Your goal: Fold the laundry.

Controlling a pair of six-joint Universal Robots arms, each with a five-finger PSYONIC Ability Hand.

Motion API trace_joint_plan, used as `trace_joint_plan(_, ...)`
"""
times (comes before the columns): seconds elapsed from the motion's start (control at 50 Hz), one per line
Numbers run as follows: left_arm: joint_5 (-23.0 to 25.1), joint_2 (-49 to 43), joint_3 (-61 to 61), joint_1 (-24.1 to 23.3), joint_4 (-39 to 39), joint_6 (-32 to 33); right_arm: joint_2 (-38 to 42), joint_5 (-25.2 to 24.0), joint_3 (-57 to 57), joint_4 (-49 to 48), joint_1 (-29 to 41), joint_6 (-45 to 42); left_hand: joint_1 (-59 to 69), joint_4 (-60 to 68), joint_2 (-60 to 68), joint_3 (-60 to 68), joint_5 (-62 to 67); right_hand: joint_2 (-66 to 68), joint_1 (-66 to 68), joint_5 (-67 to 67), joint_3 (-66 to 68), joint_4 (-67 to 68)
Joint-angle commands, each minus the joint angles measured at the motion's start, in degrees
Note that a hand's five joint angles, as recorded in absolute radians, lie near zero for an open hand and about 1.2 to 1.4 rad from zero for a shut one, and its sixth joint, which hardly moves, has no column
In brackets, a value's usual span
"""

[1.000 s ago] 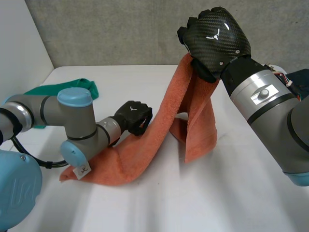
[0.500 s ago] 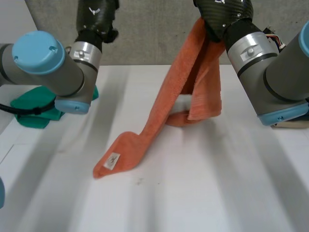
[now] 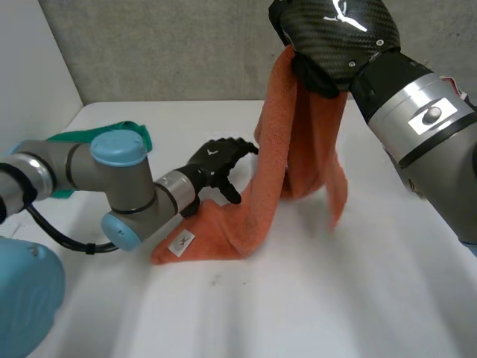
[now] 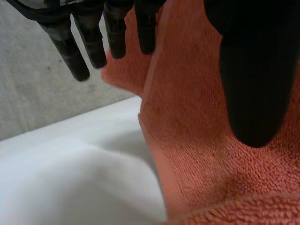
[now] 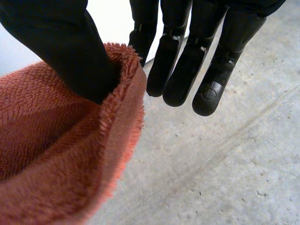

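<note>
In right robot hand [image 3: 337,41], orange towel [image 3: 270,168]

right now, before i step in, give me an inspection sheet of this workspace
surface: white table, bare in front.
job's things: orange towel hanging from the raised hand, its lower end lying on the table with a white label facing up.
clutter: green cloth bunched at the table's far left, behind the left arm.
hands: left hand open, fingers straight, beside the towel's lower part; right hand raised, thumb pinching the towel's top edge.
cables: black cable along the left arm.
surroundings: grey concrete wall behind the table.
</note>
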Motion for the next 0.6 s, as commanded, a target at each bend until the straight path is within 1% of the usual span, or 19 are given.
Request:
trace_joint_plan(0.02, 2.3, -3.5, 2.8, -1.9, -2.7, -1.8, -2.3, -0.2, 1.2, 0.0, -0.5, 0.4, 14.6, 14.9, 14.7, 14.8, 14.8, 12.8, 24.3, 14.3, 12.2, 11.7)
trace_joint_plan(0.08, 4.3, -3.9, 2.8, -2.3, -3.3, -2.5, -2.3, -0.2, 1.2, 0.0, -0.5, 0.4, 18.8, 19.1, 18.9, 19.0, 18.9, 12.8, 24.3, 14.3, 12.2, 11.7)
trace_joint_plan(0.16, 4.5, -4.3, 2.8, -2.7, -3.4, -3.1, -2.3, -0.2, 1.2, 0.0, -0.5, 0.4, 25.6, 25.8, 25.6, 25.7, 25.7, 12.8, 24.3, 14.3, 12.2, 11.7)
trace_joint_plan(0.22, 4.8, -4.3, 2.8, -2.8, -3.5, -3.8, -2.3, -0.1, 1.2, 0.0, -0.5, 0.4, 26.9, 27.2, 27.0, 27.1, 27.0, 12.8, 24.3, 14.3, 12.2, 11.7)
trace_joint_plan(0.3, 5.1, -4.2, 2.7, -4.0, -3.8, -6.1, -2.3, -0.1, 1.2, 0.0, -0.5, 0.4, 32.3, 32.5, 32.3, 32.4, 32.4, 12.8, 24.3, 14.3, 12.2, 11.7)
trace_joint_plan(0.38, 3.8, -4.1, 2.8, -4.8, -3.1, -6.9, -2.3, -0.2, 1.2, 0.0, -0.5, 0.4, 58.0, 58.2, 58.0, 58.1, 58.1, 12.8, 24.3, 14.3, 12.2, 11.7)
trace_joint_plan(0.4, 2.5, -4.3, 3.2, -4.7, -3.0, -6.9, -2.2, -0.2, 1.1, 0.0, -0.5, 0.4, 64.4, 64.6, 64.4, 64.5, 64.5, 12.8, 24.3, 14.3, 12.2, 11.7)
trace_joint_plan(0.46, -2.0, -4.4, 4.3, -4.6, -2.6, -6.4, -1.6, -0.3, 1.1, 0.2, -0.6, 0.4, 64.4, 64.7, 64.5, 64.5, 64.5, 12.8, 24.3, 14.3, 12.2, 11.7)
trace_joint_plan(0.48, -6.1, -4.4, 5.5, -4.4, -2.3, -6.2, -1.5, -0.3, 1.1, 0.3, -0.7, 0.4, 64.4, 64.7, 64.5, 64.5, 64.5, 12.8, 24.3, 14.3, 12.2, 11.7)
trace_joint_plan(0.54, -12.8, -4.0, 7.5, -3.8, -2.2, -5.2, -0.9, -0.4, 1.1, 0.7, -1.2, 0.1, 64.4, 64.7, 64.5, 64.5, 64.5, 12.8, 24.3, 14.3, 12.2, 11.7)
trace_joint_plan(0.6, -16.7, -3.0, 9.1, -3.4, -2.1, -2.8, 1.2, -0.3, 0.5, 0.7, -1.7, -0.1, 64.4, 64.7, 64.5, 64.5, 64.5, 12.8, 24.3, 14.3, 12.2, 11.7)
